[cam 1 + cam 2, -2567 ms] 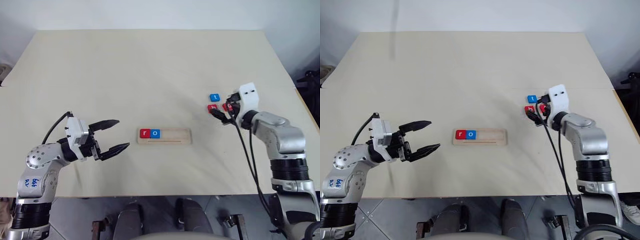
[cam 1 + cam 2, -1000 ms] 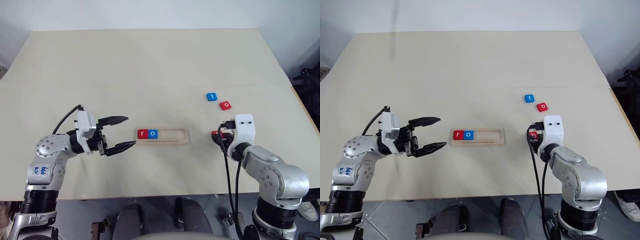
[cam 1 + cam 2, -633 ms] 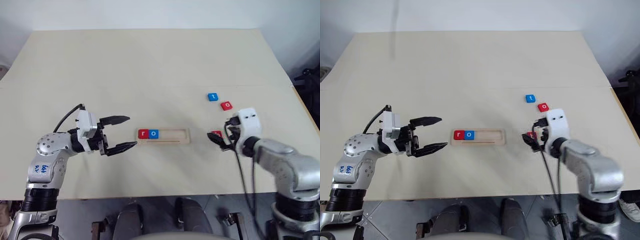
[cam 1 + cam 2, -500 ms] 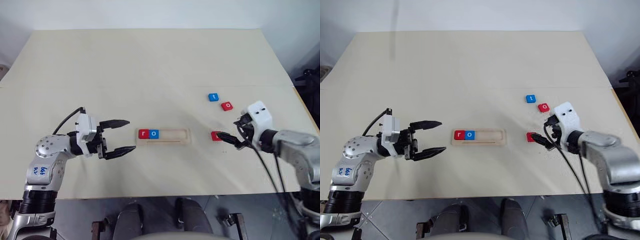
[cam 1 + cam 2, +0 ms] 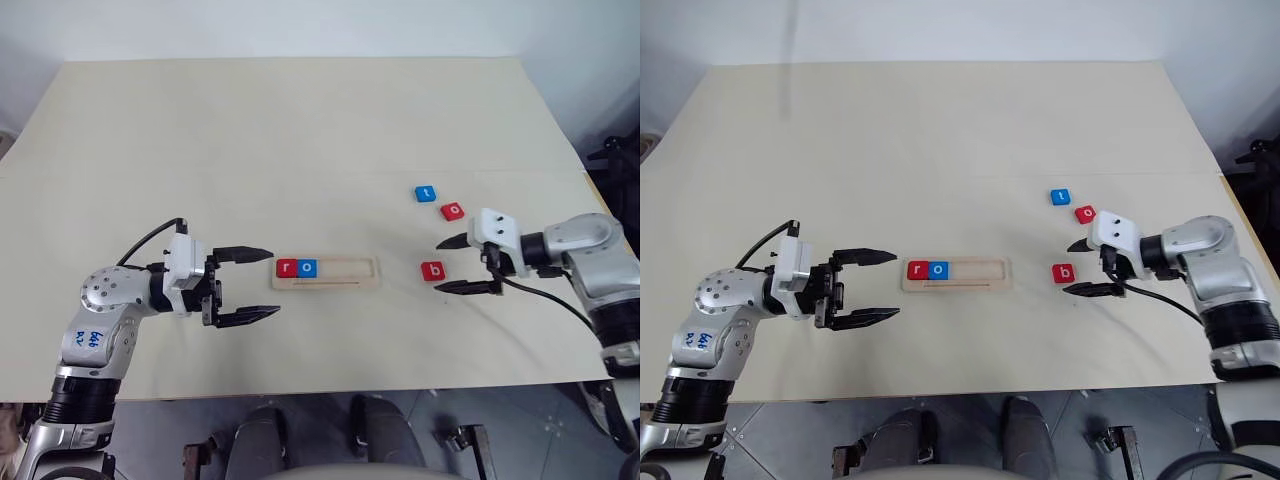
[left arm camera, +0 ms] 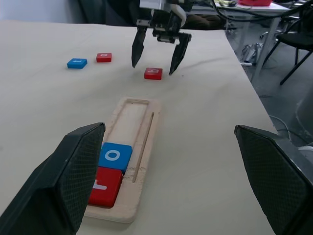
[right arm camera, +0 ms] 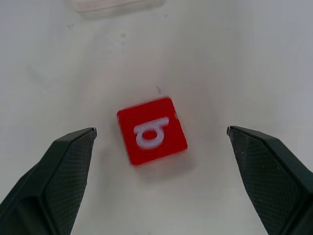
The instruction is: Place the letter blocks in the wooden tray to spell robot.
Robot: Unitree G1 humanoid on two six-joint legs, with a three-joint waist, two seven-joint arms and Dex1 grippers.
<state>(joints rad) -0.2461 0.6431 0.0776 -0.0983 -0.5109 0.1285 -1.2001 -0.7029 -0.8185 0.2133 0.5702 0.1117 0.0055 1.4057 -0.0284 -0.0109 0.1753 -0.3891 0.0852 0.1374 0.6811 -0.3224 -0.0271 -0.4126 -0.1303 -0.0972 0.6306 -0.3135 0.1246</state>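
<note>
Item: red "b" block (image 5: 432, 270), flat on surface (image 5: 300, 130), right of wooden tray (image 5: 350, 272). Likely light, rigid, thin; pinch opposite side edges. Your right tool (image 5: 451, 265) released, straddling it; left tool (image 5: 257, 285) released, empty.

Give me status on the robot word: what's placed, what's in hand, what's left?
Done: red r and blue o sit in the wooden tray. In hand: nothing; the right pincer is open beside the red b on the table. Left: b, red o, blue t. The left pincer is open, empty.
</note>
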